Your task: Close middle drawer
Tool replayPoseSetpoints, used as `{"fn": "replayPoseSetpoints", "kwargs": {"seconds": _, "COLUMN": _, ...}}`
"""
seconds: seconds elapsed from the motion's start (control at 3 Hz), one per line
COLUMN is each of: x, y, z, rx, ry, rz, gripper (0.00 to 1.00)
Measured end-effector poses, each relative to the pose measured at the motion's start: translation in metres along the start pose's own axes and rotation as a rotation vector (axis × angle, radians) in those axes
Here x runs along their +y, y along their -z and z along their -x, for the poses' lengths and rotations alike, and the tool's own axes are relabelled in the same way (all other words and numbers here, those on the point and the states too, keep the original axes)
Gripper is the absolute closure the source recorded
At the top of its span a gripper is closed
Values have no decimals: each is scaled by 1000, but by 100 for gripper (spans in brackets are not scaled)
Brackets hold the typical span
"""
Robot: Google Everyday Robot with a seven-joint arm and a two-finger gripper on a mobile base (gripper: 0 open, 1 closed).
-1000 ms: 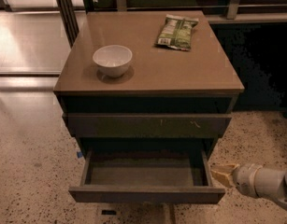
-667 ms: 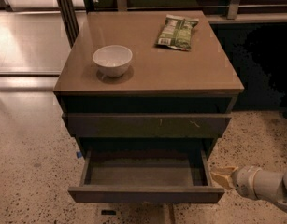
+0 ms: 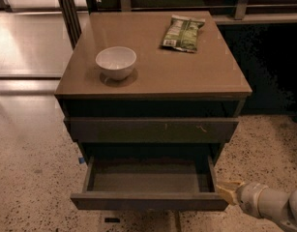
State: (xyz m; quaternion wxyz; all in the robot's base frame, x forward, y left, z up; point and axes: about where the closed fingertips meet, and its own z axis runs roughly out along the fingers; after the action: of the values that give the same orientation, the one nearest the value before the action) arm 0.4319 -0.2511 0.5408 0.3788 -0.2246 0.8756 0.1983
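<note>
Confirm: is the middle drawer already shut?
No, the middle drawer stands pulled far out with its bare inside showing, and the gripper sits by its right front corner.

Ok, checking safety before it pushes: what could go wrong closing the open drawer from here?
The pale gripper is beside the right front corner of the pulled-out dark grey-brown middle drawer, not at its centre. An off-centre push could skew and jam it, or the gripper could slip off the handleless front.

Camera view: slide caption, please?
Open middle drawer with gripper at its right front corner; bowl and snack bag on cabinet.
</note>
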Motion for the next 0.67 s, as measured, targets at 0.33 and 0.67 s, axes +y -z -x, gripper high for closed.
{"fn": "replayPoseSetpoints", "kwargs": {"seconds": 0.33, "x": -1, "y": -12, "z": -21, "rx": -25, "ry": -60, "rz": -10, "gripper": 100}}
{"fn": "replayPoseSetpoints", "kwargs": {"seconds": 0.67, "x": -4, "y": -28, "z": -40, "rx": -16, "ry": -113, "rz": -2, "gripper": 100}}
